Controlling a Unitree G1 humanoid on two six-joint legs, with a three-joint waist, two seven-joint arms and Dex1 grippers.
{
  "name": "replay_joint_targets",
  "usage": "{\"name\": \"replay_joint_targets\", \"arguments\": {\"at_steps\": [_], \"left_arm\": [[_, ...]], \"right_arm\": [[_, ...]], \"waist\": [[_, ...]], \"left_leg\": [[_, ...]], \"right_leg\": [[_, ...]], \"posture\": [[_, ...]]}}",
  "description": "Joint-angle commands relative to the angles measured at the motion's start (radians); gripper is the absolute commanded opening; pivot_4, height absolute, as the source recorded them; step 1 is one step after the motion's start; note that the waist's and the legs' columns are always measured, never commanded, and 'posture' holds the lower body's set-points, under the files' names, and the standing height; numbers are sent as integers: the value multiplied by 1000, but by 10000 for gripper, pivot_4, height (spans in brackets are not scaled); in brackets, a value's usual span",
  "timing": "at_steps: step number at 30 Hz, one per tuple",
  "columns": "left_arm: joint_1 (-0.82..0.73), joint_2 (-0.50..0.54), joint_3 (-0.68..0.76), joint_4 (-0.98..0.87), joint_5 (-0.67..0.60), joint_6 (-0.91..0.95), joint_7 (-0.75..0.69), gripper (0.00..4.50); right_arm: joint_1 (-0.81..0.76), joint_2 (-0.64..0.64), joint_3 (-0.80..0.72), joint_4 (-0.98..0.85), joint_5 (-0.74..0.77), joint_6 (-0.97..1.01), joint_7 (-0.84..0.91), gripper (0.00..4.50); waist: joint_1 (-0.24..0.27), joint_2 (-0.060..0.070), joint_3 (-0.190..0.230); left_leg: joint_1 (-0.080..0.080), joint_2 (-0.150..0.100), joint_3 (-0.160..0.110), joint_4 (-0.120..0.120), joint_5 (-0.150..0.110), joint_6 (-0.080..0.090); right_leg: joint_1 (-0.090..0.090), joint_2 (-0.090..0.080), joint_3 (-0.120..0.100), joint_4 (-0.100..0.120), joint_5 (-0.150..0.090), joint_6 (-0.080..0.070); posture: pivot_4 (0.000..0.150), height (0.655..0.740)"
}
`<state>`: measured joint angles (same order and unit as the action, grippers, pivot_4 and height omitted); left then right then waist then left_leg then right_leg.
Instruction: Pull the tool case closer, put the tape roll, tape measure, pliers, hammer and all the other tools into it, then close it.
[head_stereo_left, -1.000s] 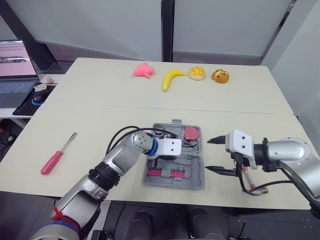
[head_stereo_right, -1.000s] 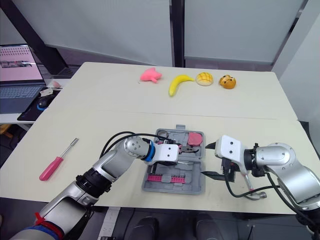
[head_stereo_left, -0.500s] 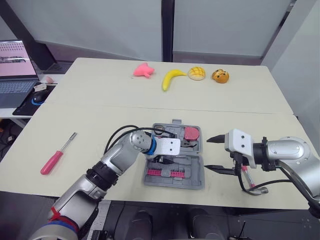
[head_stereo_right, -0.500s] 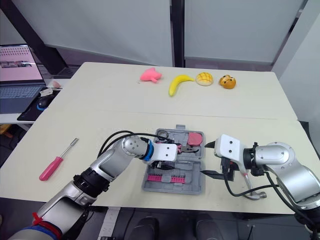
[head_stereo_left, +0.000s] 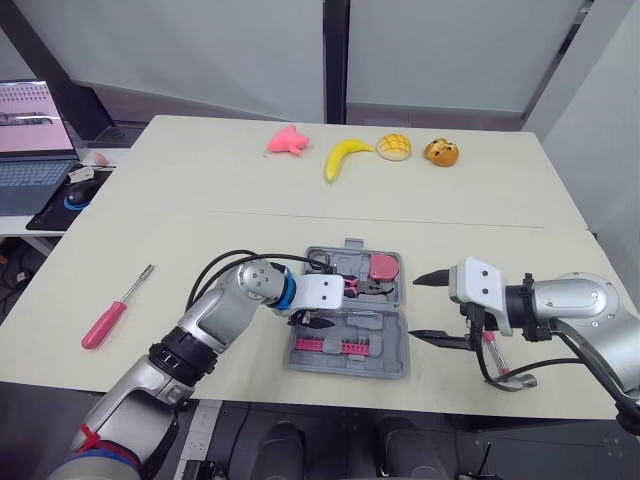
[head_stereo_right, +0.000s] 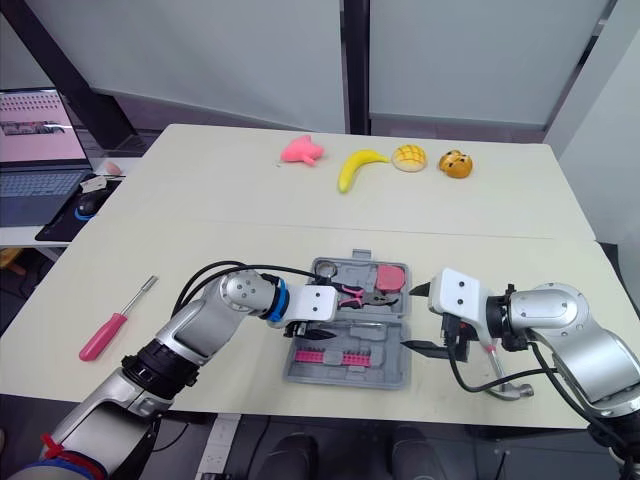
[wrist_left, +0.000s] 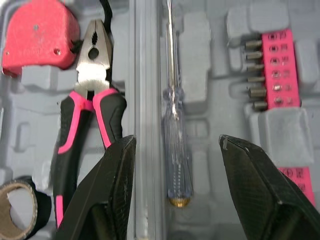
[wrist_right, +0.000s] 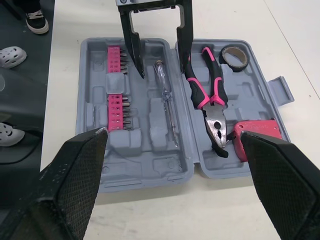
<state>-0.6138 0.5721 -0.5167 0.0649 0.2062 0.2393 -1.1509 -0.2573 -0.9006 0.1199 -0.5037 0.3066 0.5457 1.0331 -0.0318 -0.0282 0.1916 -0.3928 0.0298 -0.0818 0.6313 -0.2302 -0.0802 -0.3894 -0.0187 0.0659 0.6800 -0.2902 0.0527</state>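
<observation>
The grey tool case (head_stereo_left: 385, 352) lies open near the table's front edge. It holds the pink tape measure (wrist_left: 37, 35), pink-handled pliers (wrist_left: 87, 100), tape roll (wrist_right: 234, 55), a clear-handled screwdriver (wrist_left: 175, 135) and pink bit strips (head_stereo_left: 340, 346). My left gripper (head_stereo_left: 312, 321) hovers open over the case's left side, empty, with the clear screwdriver beneath it. My right gripper (head_stereo_left: 418, 308) stands open and empty just right of the case. What looks like the hammer (head_stereo_left: 508, 376) lies under my right forearm. A pink-handled screwdriver (head_stereo_left: 105, 322) lies far left on the table.
At the table's far side sit a pink toy (head_stereo_left: 286, 140), a banana (head_stereo_left: 342, 157) and two buns (head_stereo_left: 393, 147). A laptop (head_stereo_left: 30, 160) and a mouse (head_stereo_left: 78, 195) rest on a side desk to the left.
My left gripper has drawn back leftward off the pliers, which now lie uncovered in the case. The right arm has not moved.
</observation>
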Motion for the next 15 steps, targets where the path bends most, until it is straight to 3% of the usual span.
{"name": "replay_joint_targets", "arguments": {"at_steps": [1,15], "left_arm": [[-14,-13,21,-38,-14,0,1,27364],[-17,-25,12,-12,-1,-15,12,27364]], "right_arm": [[-13,-9,-14,-13,6,-10,7,45000],[-13,-9,-17,-16,5,-7,9,45000]], "waist": [[0,0,0],[-1,0,0]], "left_leg": [[0,0,0,0,0,0],[0,0,0,0,0,0]], "right_leg": [[0,0,0,0,0,0],[0,0,0,0,0,0]], "posture": [[1500,7400],[1500,7400]]}}
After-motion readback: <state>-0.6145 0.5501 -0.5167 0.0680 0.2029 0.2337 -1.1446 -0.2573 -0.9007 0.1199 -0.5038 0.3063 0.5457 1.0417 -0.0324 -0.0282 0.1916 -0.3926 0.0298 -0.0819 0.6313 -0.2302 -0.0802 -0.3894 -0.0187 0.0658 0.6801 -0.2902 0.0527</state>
